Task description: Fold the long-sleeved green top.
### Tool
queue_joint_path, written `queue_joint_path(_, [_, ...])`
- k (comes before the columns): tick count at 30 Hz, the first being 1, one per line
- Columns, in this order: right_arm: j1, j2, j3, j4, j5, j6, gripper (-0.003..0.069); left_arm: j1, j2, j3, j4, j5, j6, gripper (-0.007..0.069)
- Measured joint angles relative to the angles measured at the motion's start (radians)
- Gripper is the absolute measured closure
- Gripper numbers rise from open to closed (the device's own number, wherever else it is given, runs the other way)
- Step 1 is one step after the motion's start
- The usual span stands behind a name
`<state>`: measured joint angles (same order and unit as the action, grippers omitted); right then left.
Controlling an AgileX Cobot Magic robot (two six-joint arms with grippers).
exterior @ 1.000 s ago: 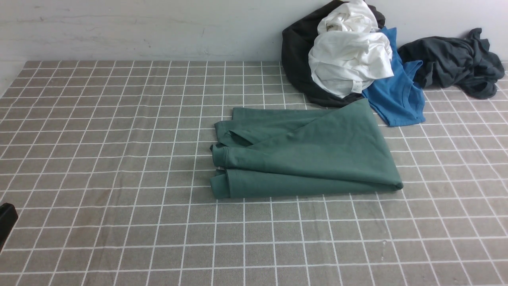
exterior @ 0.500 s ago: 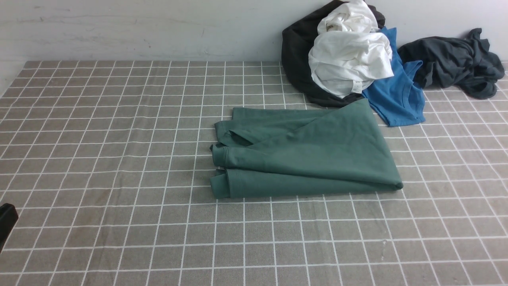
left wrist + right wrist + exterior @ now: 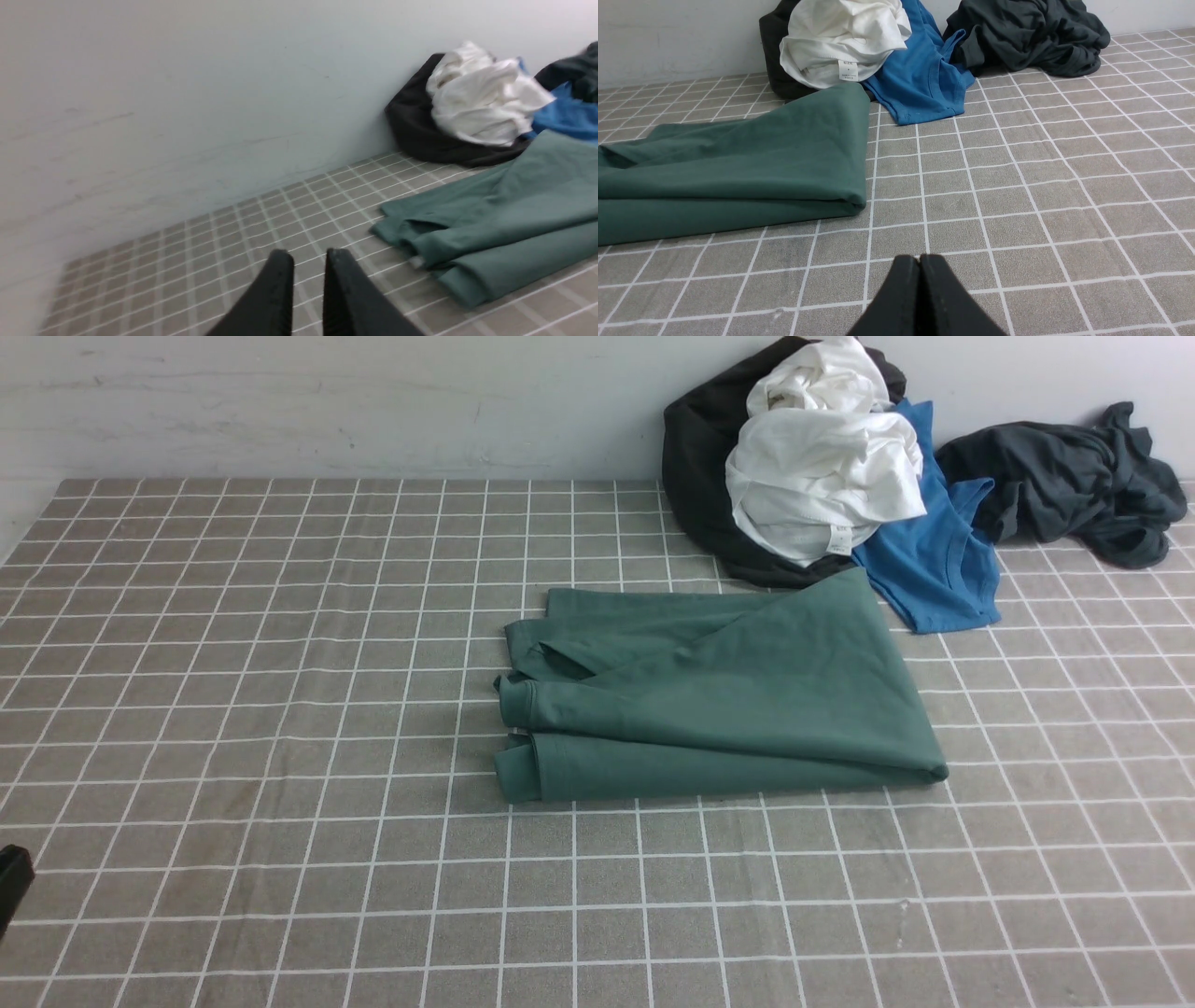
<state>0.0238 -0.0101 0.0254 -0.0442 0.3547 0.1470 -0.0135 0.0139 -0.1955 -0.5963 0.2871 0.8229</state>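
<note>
Front view shows the green long-sleeved top [image 3: 719,700] lying folded into a compact bundle near the middle of the worktop [image 3: 280,709], with layered hems stacked at its left edge and a single fold running along its near right corner. Its far right corner touches, or nearly touches, the blue tee [image 3: 934,569], which spills from a heap made up of a white garment [image 3: 822,476] and a black garment [image 3: 695,476] against the wall. A dark grey garment [image 3: 1074,485] lies apart at the far right.

Left tool [image 3: 307,266]: fingers stand slightly apart with a narrow gap, pinching nothing, clear of the top and high above the worktop's left edge. Right tool [image 3: 920,268]: fingers pressed together, empty, hovering over bare worktop near the bundle's right side.

Assessment: the fold appears complete or nearly so, and neither tool has any grip on the cloth.

Hazards from this state:
- Unfolding. The left-edge layers are loose and uneven; a tool sweeping across them could drag the upper layer and open the bundle.
- Wrong-garment contact. Any further grasp at the far right corner risks catching the blue tee, because the two fabrics meet there.
- Snagging. A pressed-together tool pushed under the near fold could lift several layers at once and skew the stack.
- Slippage. Soft cotton slides on itself; a sideways nudge may shift the top layer.
</note>
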Motion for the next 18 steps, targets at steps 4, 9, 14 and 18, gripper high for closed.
queue_joint_path(4, [0.0, 0.0, -0.001, 0.0, 0.002, 0.0, 0.0673, 0.0, -0.025, 0.103, 0.254, -0.14, -0.261, 0.0538])
queue_joint_path(9, [0.0, 0.0, -0.001, 0.0, 0.004, 0.0, 0.0673, 0.0, -0.025, 0.218, 0.55, -0.217, -0.773, 0.054])
queue_joint_path(14, [0.0, 0.0, -0.001, 0.0, 0.005, 0.0, 0.0673, 0.0, -0.025, 0.221, 0.61, 0.033, -0.897, 0.0611])
queue_joint_path(18, [0.0, 0.0, -0.001, 0.0, 0.005, 0.0, 0.0673, 0.0, -0.025, 0.221, 0.606, 0.083, -0.878, 0.0632])
